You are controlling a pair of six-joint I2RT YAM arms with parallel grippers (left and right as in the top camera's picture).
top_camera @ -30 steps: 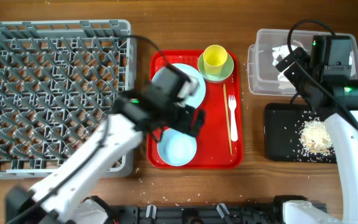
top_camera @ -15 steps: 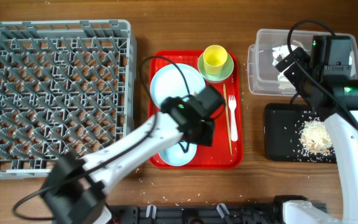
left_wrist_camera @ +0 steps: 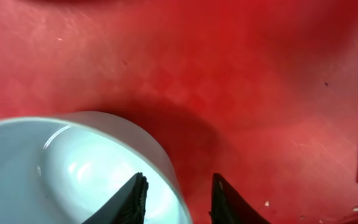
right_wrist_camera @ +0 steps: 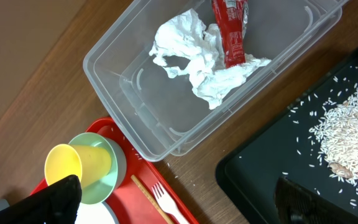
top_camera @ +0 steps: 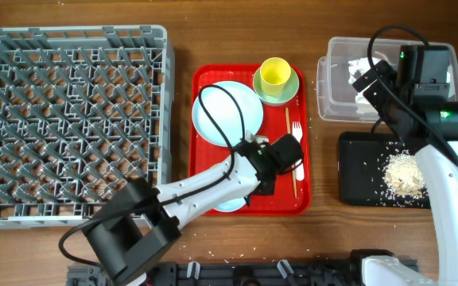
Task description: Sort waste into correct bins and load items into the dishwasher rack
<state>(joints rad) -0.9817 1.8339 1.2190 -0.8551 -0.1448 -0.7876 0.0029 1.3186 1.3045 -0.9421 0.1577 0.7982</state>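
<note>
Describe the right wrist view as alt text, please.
A clear tub holds crumpled white tissue and a red wrapper. Beside it, a black tray carries beige scraps; a yellow cup stands in a green dish on a red tray.

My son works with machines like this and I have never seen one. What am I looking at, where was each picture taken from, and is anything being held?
This is a robot: a left arm and a right arm at a table, each ending in a two-fingered tool. One picture looks down from above; the other two come from cameras on the wrists. On the table are a dishwasher rack, a red tray with a plate, bowl, yellow cup on a green dish, fork and chopsticks, a clear tub holding tissue and a red wrapper, and a black tray with rice scraps. The left tool is open, its fingers astride the bowl's rim, not yet gripping. The right tool hangs open by the tub, holding nothing.
</note>
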